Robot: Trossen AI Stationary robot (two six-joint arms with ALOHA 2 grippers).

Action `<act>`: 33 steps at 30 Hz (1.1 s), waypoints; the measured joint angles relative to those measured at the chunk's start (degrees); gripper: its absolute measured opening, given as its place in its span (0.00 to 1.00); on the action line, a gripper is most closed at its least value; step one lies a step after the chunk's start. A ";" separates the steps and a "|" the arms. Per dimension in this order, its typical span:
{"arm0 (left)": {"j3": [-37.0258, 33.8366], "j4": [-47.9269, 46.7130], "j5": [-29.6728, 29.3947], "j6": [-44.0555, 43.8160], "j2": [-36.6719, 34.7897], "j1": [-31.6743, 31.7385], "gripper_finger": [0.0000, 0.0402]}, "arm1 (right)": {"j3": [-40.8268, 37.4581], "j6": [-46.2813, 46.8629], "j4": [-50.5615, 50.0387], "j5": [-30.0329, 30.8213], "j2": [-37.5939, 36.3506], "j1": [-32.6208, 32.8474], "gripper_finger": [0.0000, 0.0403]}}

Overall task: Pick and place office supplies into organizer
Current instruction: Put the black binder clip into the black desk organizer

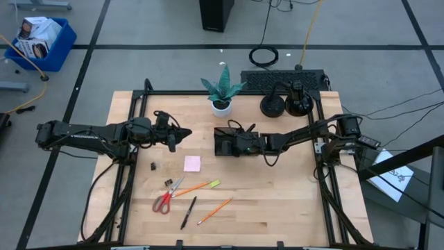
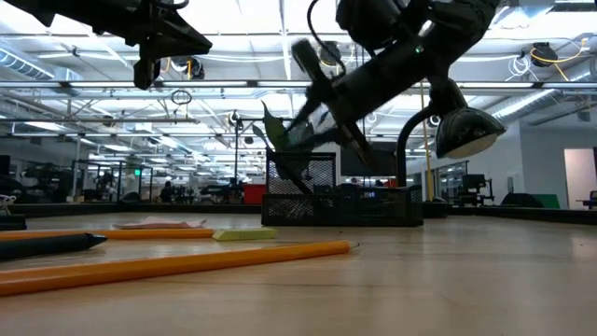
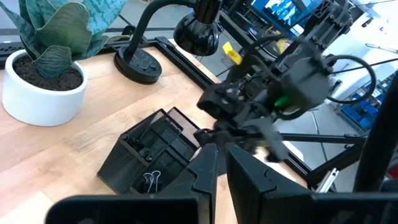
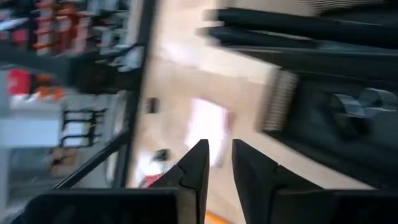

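The black mesh organizer [image 1: 220,147] stands at mid-table and also shows in the left wrist view [image 3: 149,149]. A binder clip [image 3: 151,180] lies in one of its compartments. My right gripper [image 4: 219,155] hovers just above the organizer [image 4: 336,118], slightly open, with nothing between its fingers. My left gripper [image 3: 221,162] hangs shut and empty to the organizer's left, above the table. On the near part of the table lie a pink sticky pad [image 1: 192,163], red-handled scissors [image 1: 166,198], two orange pencils [image 1: 215,210], a black pen [image 1: 189,212], a yellow-green block [image 1: 214,183] and two small binder clips [image 1: 168,182].
A potted plant [image 1: 222,94] stands just beyond the organizer. A black keyboard [image 1: 281,80] and a desk lamp sit at the far right. Bare wood shows between the organizer and the loose supplies, and on the near right.
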 joint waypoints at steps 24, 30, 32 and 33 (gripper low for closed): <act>0.00 -18.18 3.44 -0.93 0.00 -0.66 0.16 | 0.00 -12.46 8.37 -19.86 0.00 3.88 0.19; 0.00 -30.53 3.13 -18.67 1.81 -0.96 0.30 | 0.00 -16.27 -11.32 -32.53 0.00 5.40 0.19; 0.00 -34.86 3.09 -26.06 3.04 -1.46 0.33 | 0.00 -20.28 -18.86 -35.17 0.00 6.43 0.19; 0.00 -37.01 2.93 -28.87 3.53 -2.07 0.33 | 0.00 -22.54 -22.49 -36.05 0.00 7.00 0.19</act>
